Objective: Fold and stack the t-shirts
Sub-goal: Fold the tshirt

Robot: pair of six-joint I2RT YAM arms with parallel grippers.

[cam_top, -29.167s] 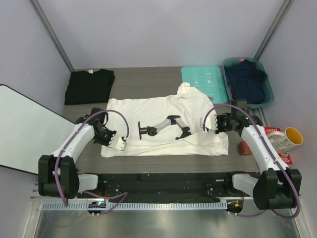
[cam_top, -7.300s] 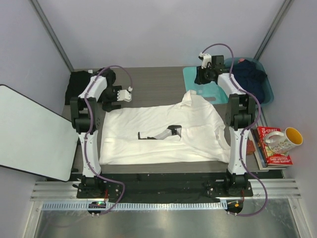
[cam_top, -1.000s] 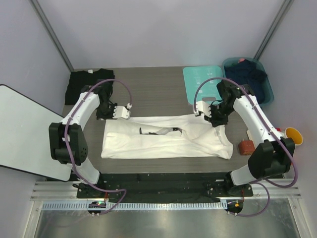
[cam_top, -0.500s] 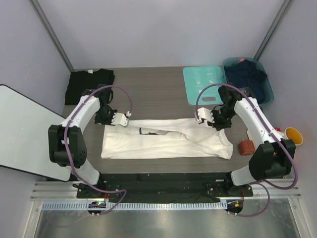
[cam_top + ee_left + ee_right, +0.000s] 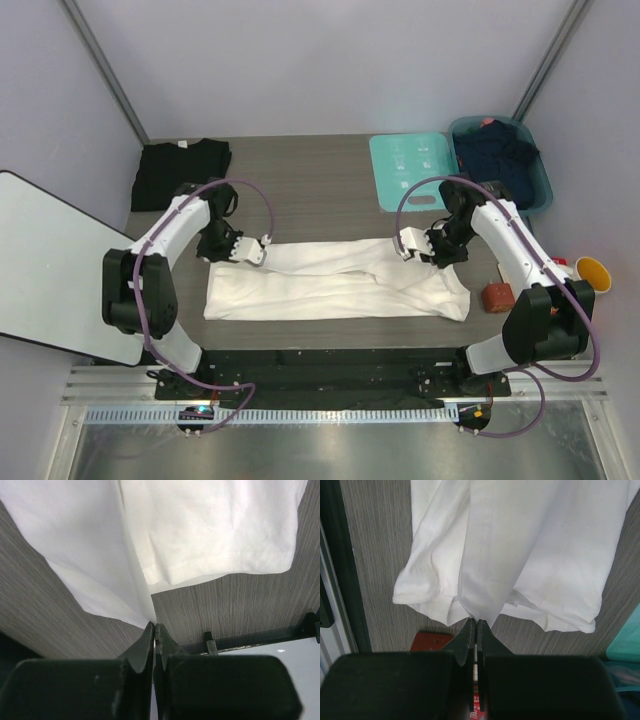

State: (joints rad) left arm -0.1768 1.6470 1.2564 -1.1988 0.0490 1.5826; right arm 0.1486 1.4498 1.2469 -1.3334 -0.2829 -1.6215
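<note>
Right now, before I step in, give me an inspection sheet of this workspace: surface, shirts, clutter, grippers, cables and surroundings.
Surface: dark wood-grain table; nothing seen spilled.
Job's things: white t-shirt folded into a long strip near the front edge; black t-shirt folded at the far left corner.
Clutter: teal board and teal bin holding dark clothes at the far right; reddish block and yellow-lined mug at the right edge.
Grippers: left gripper and right gripper each shut on the white t-shirt's edge, one at each end.
Cables: purple cables loop along each arm.
Surroundings: grey walls; white panel beyond the left edge.
</note>
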